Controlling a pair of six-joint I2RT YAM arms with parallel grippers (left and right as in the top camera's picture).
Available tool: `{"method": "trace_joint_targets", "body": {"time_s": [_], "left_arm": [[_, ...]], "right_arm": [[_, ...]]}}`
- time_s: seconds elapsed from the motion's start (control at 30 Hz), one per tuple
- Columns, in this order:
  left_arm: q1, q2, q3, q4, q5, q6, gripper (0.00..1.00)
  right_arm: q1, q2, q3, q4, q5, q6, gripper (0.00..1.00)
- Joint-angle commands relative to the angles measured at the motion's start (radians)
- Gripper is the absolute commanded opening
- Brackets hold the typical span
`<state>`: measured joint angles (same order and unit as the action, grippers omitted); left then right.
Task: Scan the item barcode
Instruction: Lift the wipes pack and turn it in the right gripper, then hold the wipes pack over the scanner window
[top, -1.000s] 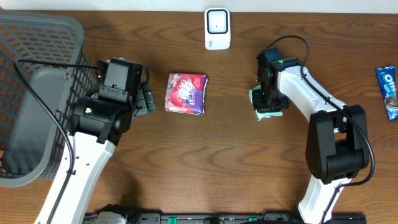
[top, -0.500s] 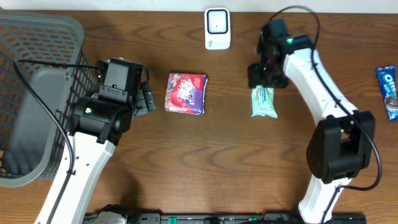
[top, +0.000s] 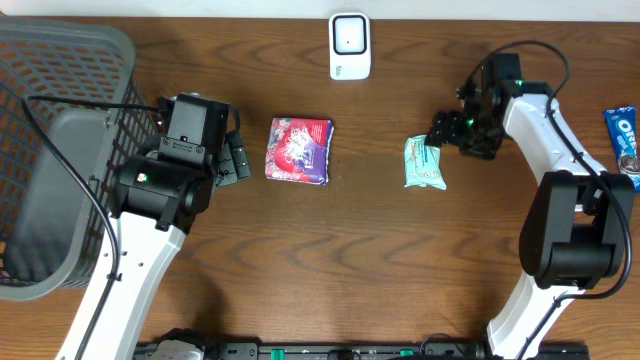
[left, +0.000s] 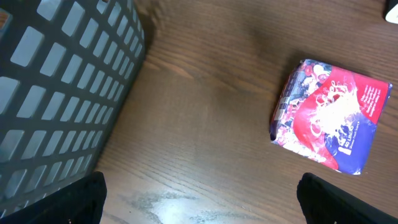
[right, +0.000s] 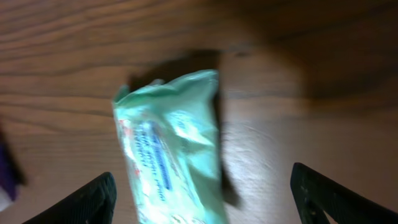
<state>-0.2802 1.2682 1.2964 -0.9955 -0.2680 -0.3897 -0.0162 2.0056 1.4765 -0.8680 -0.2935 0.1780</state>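
Your right end effector (top: 445, 130) stands open, fingers spread wide, holding nothing. The mint-green packet (top: 424, 163) lies flat on the counter (top: 330, 260) just beside it, between and slightly ahead of the fingertips in the wrist view. The white scanner (top: 349, 45) sits well apart from this end effector, and nothing faces it, so the scan looks not yet done.

Watch for these:
- The packet is slick film. If you close on its puffed middle, it may squirt sideways or crumple and crease the barcode.
- You cannot tell from here which face carries the barcode, so you could present the wrong side to the scanner.
- It lies very flat, so fingers coming down may scrape the wood before they get under an edge.

Your left end effector (top: 238, 158) is also open and empty, with the red and purple pouch (top: 299, 150) just ahead of it. That pouch is squarish, glossy and pillowy.

The mint-green packet is narrow and oblong, with crimped ends and a wrinkled, shiny skin. The counter is smooth, dark wood grain. The scanner is a small, hard, rounded block.
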Motion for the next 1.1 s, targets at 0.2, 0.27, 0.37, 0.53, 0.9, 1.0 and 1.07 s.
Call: {"method": "trace_joint_targets", "body": {"time_s": [0.2,0.27,0.37,0.53,0.9,1.0,1.07], "left_arm": [[0.004,0.003,-0.002,-0.003,-0.013,-0.005,0.98],[0.004,0.003,-0.002,-0.003,-0.013,-0.005,0.98],[0.004,0.003,-0.002,-0.003,-0.013,-0.005,0.98],[0.004,0.003,-0.002,-0.003,-0.013,-0.005,0.98],[0.004,0.003,-0.002,-0.003,-0.013,-0.005,0.98],[0.004,0.003,-0.002,-0.004,-0.013,-0.005,0.98],[0.004,0.003,-0.002,-0.003,-0.013,-0.005,0.98]], "right_arm": [[-0.002,0.010,-0.195,0.182,-0.159,-0.002,0.78],[-0.002,0.010,-0.227,0.216,-0.153,0.021,0.74],[-0.003,0.010,-0.268,0.275,-0.154,0.024,0.71],[0.006,0.010,-0.280,0.340,-0.223,0.048,0.27],[0.036,0.006,-0.259,0.524,-0.472,0.211,0.01],[0.047,0.006,-0.221,0.673,-0.544,0.341,0.01],[0.061,0.006,-0.200,0.783,-0.544,0.425,0.01]]}}
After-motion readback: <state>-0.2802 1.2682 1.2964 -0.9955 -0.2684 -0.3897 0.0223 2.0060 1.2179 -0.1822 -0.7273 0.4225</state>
